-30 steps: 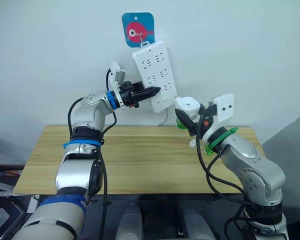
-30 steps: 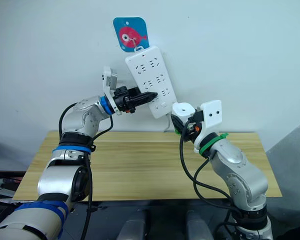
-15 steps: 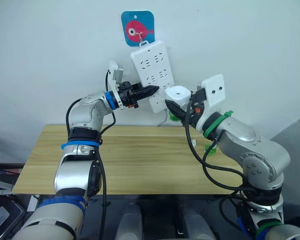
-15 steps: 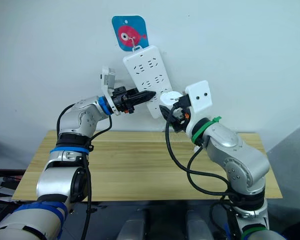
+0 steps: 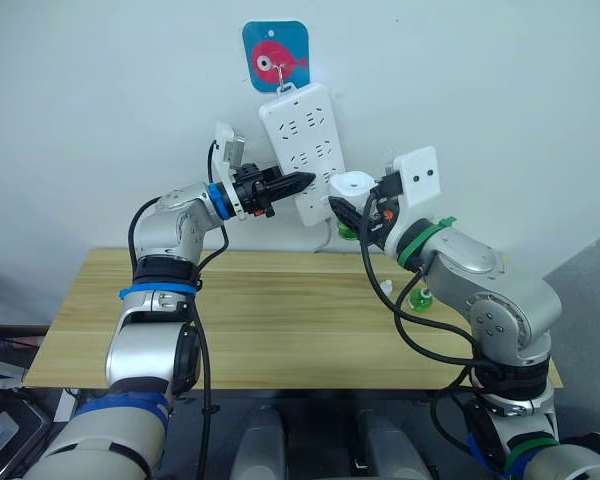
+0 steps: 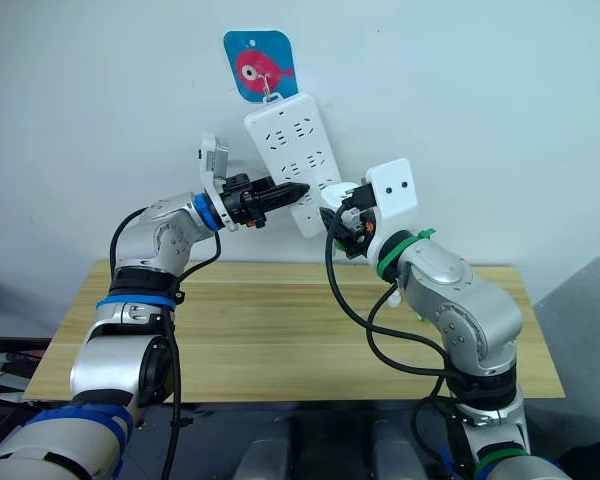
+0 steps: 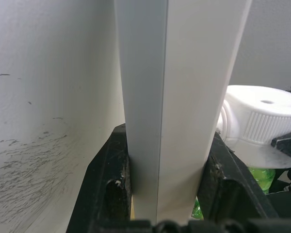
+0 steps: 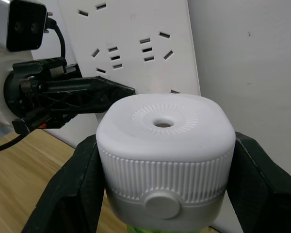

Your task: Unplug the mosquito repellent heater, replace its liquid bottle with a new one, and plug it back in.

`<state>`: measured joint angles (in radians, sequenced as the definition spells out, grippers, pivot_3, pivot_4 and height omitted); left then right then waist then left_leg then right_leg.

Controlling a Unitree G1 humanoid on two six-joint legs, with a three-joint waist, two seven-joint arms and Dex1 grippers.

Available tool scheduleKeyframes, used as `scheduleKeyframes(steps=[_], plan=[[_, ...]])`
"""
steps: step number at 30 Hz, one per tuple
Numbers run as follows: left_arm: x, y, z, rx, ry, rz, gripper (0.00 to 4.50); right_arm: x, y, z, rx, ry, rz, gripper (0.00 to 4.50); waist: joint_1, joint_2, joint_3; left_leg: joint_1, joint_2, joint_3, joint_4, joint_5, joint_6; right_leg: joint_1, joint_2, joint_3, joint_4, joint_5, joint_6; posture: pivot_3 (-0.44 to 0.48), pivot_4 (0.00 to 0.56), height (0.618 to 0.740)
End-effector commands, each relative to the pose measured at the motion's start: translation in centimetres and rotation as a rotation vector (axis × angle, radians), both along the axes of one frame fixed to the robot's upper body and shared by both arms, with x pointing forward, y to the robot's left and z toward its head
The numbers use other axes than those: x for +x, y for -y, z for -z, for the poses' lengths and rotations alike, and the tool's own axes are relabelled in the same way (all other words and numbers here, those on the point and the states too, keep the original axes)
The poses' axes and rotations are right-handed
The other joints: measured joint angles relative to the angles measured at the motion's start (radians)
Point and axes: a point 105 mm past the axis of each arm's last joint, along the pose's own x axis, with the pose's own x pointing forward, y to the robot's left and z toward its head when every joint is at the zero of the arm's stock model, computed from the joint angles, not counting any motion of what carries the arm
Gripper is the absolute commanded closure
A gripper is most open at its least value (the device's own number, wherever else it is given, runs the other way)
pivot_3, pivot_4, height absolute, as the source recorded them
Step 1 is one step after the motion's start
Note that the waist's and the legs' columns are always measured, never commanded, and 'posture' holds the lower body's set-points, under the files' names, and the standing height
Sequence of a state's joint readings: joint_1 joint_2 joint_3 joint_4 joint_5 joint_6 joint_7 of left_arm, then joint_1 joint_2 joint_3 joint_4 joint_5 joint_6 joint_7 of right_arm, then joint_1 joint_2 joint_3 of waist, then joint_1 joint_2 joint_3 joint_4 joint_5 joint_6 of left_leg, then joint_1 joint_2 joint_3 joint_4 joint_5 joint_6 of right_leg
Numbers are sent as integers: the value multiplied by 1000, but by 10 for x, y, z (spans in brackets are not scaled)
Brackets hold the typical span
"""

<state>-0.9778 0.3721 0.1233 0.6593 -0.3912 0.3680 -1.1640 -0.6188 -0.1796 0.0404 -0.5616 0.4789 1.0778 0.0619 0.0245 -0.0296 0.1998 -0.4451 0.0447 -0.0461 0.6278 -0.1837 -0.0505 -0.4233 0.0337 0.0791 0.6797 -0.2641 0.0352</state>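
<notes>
The small white rounded plastic mosquito repellent heater [image 8: 165,160] is out of its socket and up in the air, so the unplugging is behind us. A green liquid bottle shows under its white body, so the swap appears done, though which bottle it is cannot be told from here. A small green and clear item [image 5: 420,297] lies on the light wooden surface [image 5: 270,320] below the long white plastic power strip [image 5: 307,150] and may be the old bottle; I cannot be sure. What is left, by my judgement, is the last step: seating the prongs in a socket.

The right gripper [image 8: 165,189] holds the heater, its black jaws closed on the ribbed sides, one finger on each flank, the vent hole on top facing the wrist camera. The heater sits just beside the lower end of the power strip, close to its face; whether the prongs already touch a socket cannot be seen.

The left gripper [image 7: 162,179] clamps the power strip by its edges, one black jaw on the back and one on the front, steadying it where it hangs tilted from the hook under the blue card with a red fish [image 5: 276,57] on the wall.
</notes>
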Motion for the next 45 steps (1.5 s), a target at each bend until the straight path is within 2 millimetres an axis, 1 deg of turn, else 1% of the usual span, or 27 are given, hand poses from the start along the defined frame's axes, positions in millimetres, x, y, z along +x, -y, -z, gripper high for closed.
scheduleKeyframes(steps=[1, 7, 16, 19, 25, 33, 39, 45], plan=[[-9, 13, -9, 10, 58, 68, 3142, -3, -3, -20, 45, 69, -19, 1521, 0, 0, 0, 0, 0, -1, 0, 0, 0, 0, 0, -1, 0, 0, -1, 140, 191, 740], [-9, 13, -9, 17, 64, 69, 3142, -5, -6, -19, 45, 63, -34, 1521, 0, 0, 0, -2, 0, -7, 0, 0, 0, 0, 0, -8, 0, 1, -4, 140, 190, 740], [-9, 15, -8, 26, 72, 72, 3142, 0, -3, -10, -7, 38, -15, 1521, 0, 0, 0, -3, 0, -8, 0, 0, 0, 0, 0, -9, 0, 1, -5, 135, 192, 740], [-8, 13, -7, 31, 72, 67, 3142, -2, 0, -8, 5, 20, -18, 1521, 0, 0, 0, -3, 0, -8, 0, 0, 0, 0, 0, -9, 0, 1, -5, 134, 196, 740], [-7, 12, -7, 35, 75, 60, 3142, -8, 2, -9, 51, -2, -38, 1521, 1, 1, 0, -3, 0, -8, 0, 0, 0, 0, 0, -9, 0, 1, -5, 136, 198, 740], [-7, 12, -7, 36, 79, 59, 3142, -6, 6, -11, 72, -8, -22, 1521, 1, 1, 0, -3, 0, -9, 0, 0, 0, 0, 0, -9, 0, 1, -5, 138, 191, 740], [-7, 13, -7, 37, 84, 61, 3142, -5, 3, -18, 105, 4, -24, 1521, 1, 1, 0, -3, 0, -9, 0, 0, 0, 0, 0, -10, 0, 1, -5, 138, 184, 740], [-6, 13, -7, 39, 87, 58, 3142, -4, -1, -19, 105, 2, -31, 1521, 1, 1, 0, -4, 0, -9, 0, 0, 0, 0, 0, -10, 0, 1, -5, 137, 187, 740]])
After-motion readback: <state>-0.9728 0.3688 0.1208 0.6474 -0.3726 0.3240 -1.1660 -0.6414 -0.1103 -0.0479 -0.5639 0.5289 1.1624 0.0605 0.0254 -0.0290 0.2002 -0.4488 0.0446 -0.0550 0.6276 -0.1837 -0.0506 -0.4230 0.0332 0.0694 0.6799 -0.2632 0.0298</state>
